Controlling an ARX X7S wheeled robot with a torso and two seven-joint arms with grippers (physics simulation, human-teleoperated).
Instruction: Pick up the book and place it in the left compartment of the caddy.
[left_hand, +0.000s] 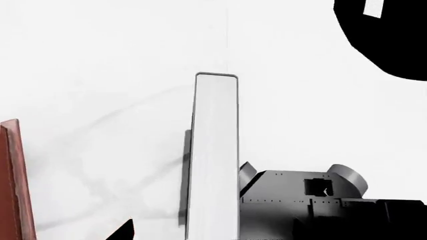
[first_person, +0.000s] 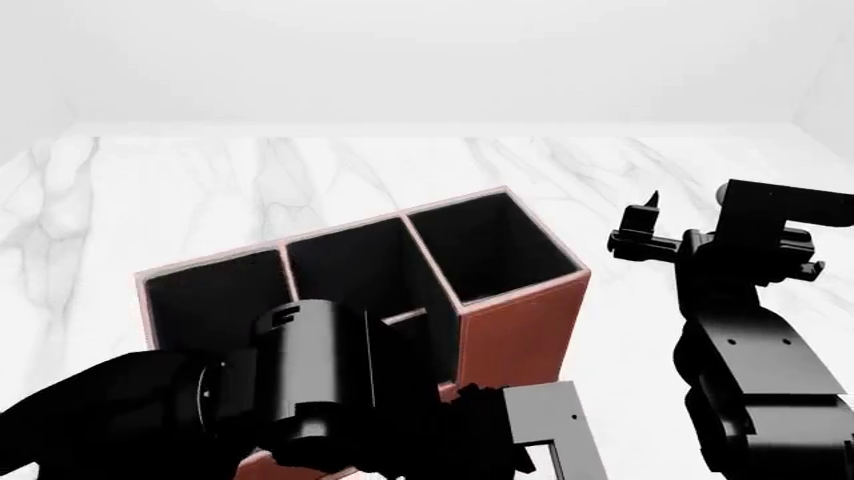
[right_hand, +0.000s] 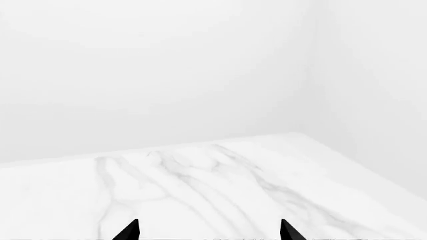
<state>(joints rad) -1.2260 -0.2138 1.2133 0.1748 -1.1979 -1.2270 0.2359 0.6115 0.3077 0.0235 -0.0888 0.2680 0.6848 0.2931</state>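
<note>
The book (left_hand: 215, 150) shows its white page edge, with a strip of black cover along one side, and runs straight out from between the jaws of my left gripper (left_hand: 208, 236). That gripper is open: the one visible fingertip (left_hand: 123, 231) stands well apart from the book. In the head view my left arm (first_person: 307, 390) hides the book and the gripper, low at the near side of the caddy (first_person: 514, 335). The reddish-brown caddy has black compartments, and the left compartment (first_person: 200, 300) is partly covered by that arm. My right gripper (right_hand: 208, 232) is open and holds nothing, raised to the right of the caddy (first_person: 638, 222).
A white marble table (first_person: 160, 190) carries the caddy, with white walls behind. One red edge of the caddy (left_hand: 10, 180) lies at the side of the left wrist view, and grey and black parts of the robot's body (left_hand: 300, 200) lie beyond the book.
</note>
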